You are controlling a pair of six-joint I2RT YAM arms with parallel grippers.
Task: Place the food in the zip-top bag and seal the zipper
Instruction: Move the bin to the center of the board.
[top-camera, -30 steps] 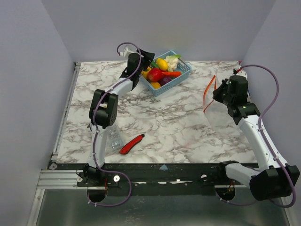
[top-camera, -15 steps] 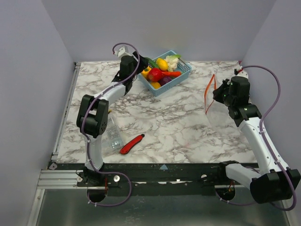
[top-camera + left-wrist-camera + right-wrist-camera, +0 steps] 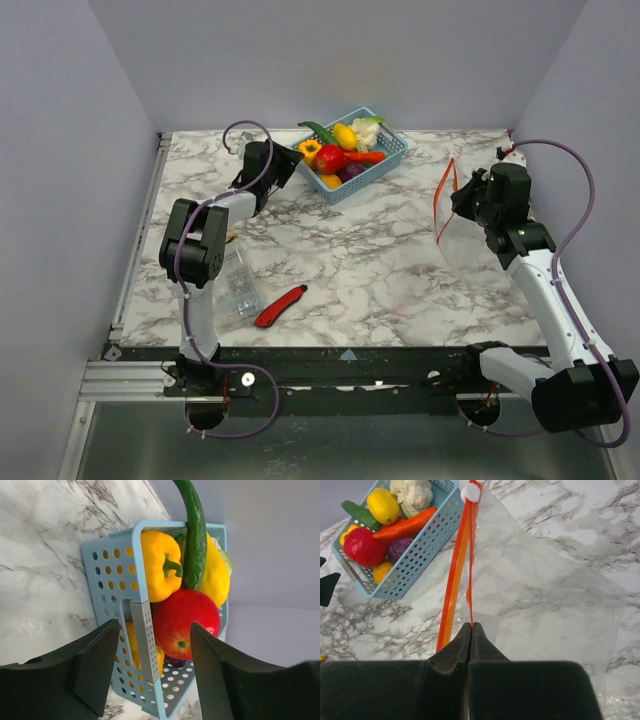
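The food lies heaped in a blue lattice basket (image 3: 395, 150): a red tomato (image 3: 182, 622), a yellow pepper (image 3: 155, 565), a lemon (image 3: 382, 505), a carrot (image 3: 407, 524) and white cauliflower (image 3: 412, 492). A green cucumber (image 3: 195, 540) sticks out over the rim. My left gripper (image 3: 155, 672) is open and low at the basket's left corner, which sits between its fingers, holding nothing. My right gripper (image 3: 471, 626) is shut on the mouth edge of the clear zip-top bag (image 3: 545, 595), holding it up at the right (image 3: 460, 240). The orange zipper (image 3: 455, 580) gapes open, its white slider (image 3: 470, 492) at the far end.
A red utility knife (image 3: 280, 306) and a clear ridged plastic box (image 3: 238, 288) lie near the left arm's base. Grey walls close in the marble table (image 3: 350, 260) on three sides.
My left gripper has pulled back from above the basket, down and left to its corner, and the cucumber now juts over the rim. The right arm and bag have barely moved.
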